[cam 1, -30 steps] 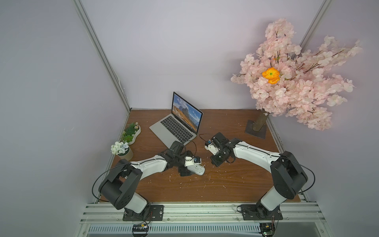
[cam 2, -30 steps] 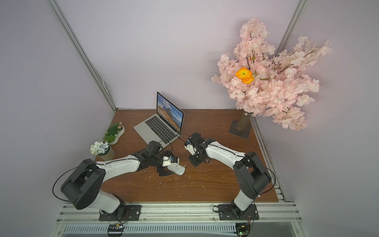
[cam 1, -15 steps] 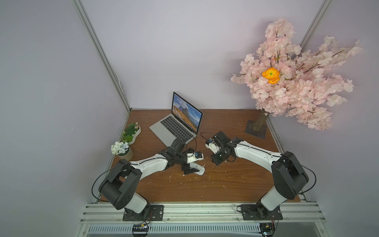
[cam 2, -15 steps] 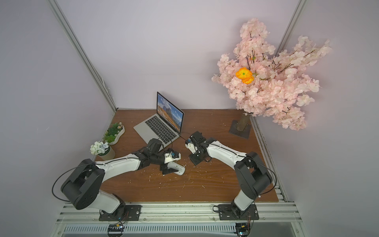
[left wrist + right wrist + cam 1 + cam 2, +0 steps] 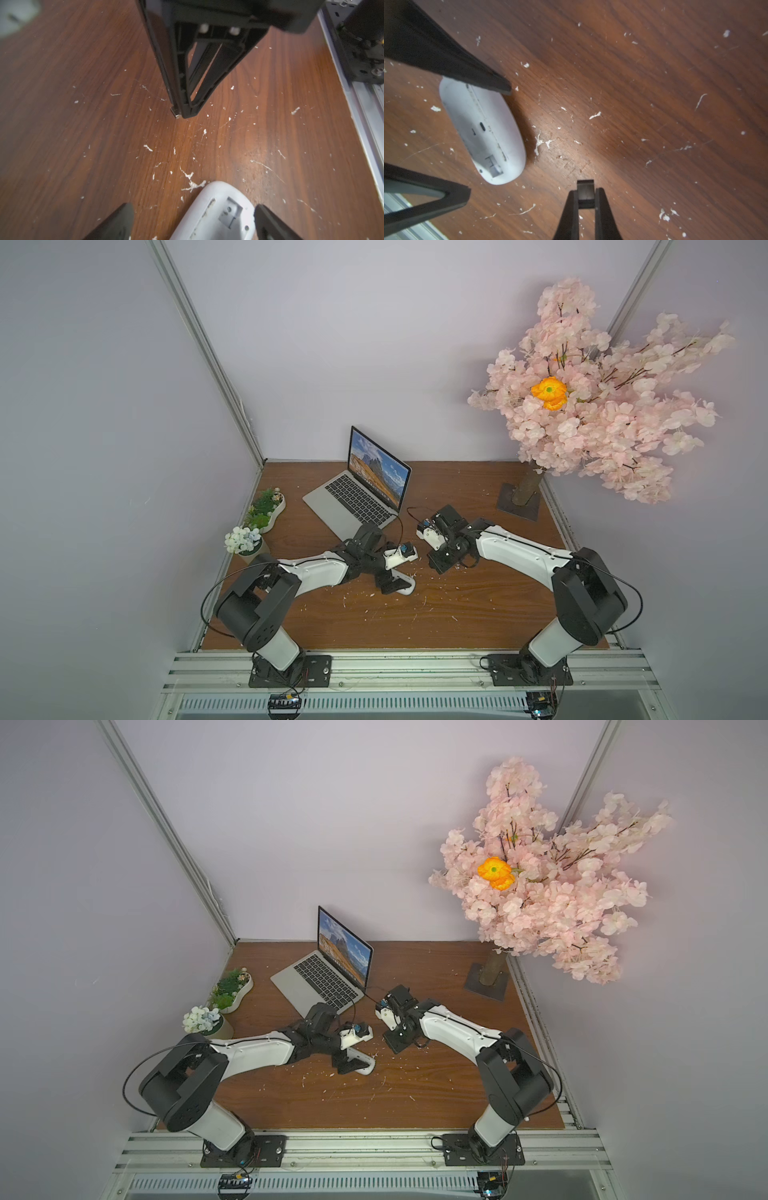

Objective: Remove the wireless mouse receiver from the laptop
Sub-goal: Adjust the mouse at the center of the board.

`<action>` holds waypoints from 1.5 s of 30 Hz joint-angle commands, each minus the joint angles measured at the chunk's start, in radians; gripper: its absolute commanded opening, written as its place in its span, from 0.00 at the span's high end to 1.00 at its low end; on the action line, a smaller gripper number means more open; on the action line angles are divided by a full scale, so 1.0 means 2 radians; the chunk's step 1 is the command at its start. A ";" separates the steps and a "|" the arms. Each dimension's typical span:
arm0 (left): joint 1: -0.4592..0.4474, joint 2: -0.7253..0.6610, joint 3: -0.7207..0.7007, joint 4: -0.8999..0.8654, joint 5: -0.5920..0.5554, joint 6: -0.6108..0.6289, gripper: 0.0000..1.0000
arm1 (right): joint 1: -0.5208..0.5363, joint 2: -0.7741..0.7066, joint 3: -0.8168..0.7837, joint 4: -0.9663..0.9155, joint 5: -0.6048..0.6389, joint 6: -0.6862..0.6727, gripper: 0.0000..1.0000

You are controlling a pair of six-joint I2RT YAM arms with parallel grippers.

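Note:
The wireless mouse receiver (image 5: 585, 194), a tiny dark stub, is pinched between the fingertips of my right gripper (image 5: 586, 191), which is shut on it just above the wooden table. It also shows at that gripper's tip in the left wrist view (image 5: 175, 112). The laptop (image 5: 357, 497) stands open at the back left, apart from both grippers. A mouse (image 5: 216, 207) lies on its back, white underside up, between the spread fingers of my open left gripper (image 5: 193, 209). One finger is close to the mouse's edge; the other stands well clear. In both top views the grippers (image 5: 392, 583) (image 5: 395, 1046) face each other mid-table.
A pink blossom tree on a dark base plate (image 5: 519, 502) stands at the back right. A planter of greenery (image 5: 266, 510) and a small pot of white flowers (image 5: 245, 541) sit along the left edge. White flecks litter the table (image 5: 457, 614). A metal rail (image 5: 395, 668) runs along the front.
My left gripper's jaws have narrowed a little around the mouse. The right gripper has stayed shut on the receiver and has hardly moved.

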 commanded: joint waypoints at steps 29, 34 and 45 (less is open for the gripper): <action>-0.056 -0.093 -0.166 0.163 -0.092 -0.166 0.11 | -0.004 -0.010 -0.012 0.010 -0.012 -0.005 1.00; -0.057 -0.096 -0.179 0.186 -0.118 -0.191 0.11 | -0.004 -0.005 -0.008 0.010 -0.014 -0.006 1.00; -0.081 -0.070 -0.196 0.249 -0.150 -0.235 0.14 | -0.004 -0.005 -0.008 0.010 -0.013 -0.006 1.00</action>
